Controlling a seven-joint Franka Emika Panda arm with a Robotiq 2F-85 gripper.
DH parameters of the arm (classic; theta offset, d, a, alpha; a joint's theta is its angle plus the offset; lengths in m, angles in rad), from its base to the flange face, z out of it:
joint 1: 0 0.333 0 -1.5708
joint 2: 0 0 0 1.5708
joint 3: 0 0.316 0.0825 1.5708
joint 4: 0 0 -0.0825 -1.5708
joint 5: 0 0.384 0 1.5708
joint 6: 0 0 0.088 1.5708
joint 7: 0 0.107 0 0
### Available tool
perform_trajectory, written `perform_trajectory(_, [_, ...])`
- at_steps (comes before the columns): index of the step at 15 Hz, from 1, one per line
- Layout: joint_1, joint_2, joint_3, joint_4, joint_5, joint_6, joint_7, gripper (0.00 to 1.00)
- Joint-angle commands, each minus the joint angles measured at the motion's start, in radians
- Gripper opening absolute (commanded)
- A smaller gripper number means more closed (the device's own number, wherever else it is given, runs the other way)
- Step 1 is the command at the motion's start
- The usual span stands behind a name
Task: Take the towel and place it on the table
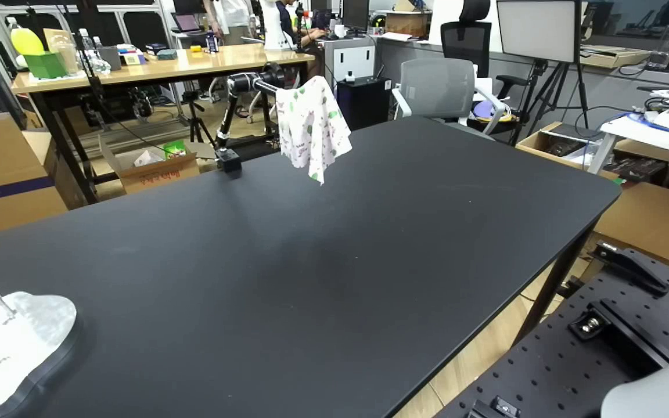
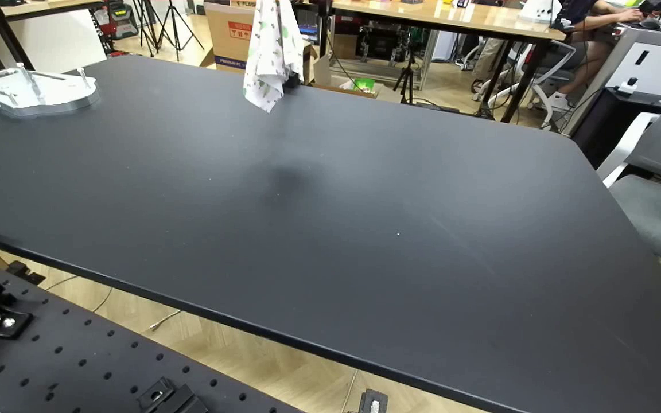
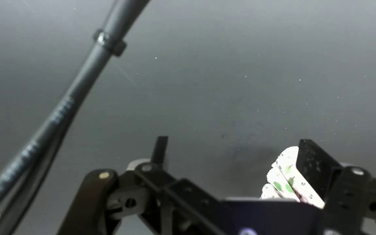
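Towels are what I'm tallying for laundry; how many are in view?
1: the leaf-patterned towel, seen in all three views, hanging from the claw. Others could be hidden from these views.

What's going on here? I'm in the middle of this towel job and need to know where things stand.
The claw is open, its fingers wide apart, but the towel is caught at one finger. The towel hangs in loose folds, from the claw, and hasn't been laid out. In the wrist view, part of the cloth shows beside one finger, partly hidden by it.
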State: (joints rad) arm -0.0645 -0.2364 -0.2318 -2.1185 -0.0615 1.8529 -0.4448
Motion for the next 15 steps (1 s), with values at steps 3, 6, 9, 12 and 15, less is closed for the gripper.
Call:
perform_trajectory(3, [-0.016,0.001,0.014,0.002,0.004,-0.003,-0.003,1.0])
perform_trajectory(6, [-0.003,0.018,0.039,-0.035,-0.035,0.093,-0.013,1.0])
perform_trajectory(9, [0.015,0.037,0.091,-0.114,-0.12,0.277,-0.016,1.0])
perform_trajectory(12, [0.044,0.066,0.143,-0.19,-0.162,0.442,-0.025,1.0])
perform_trajectory(15, [0.082,0.088,0.18,-0.245,-0.122,0.525,-0.065,1.0])
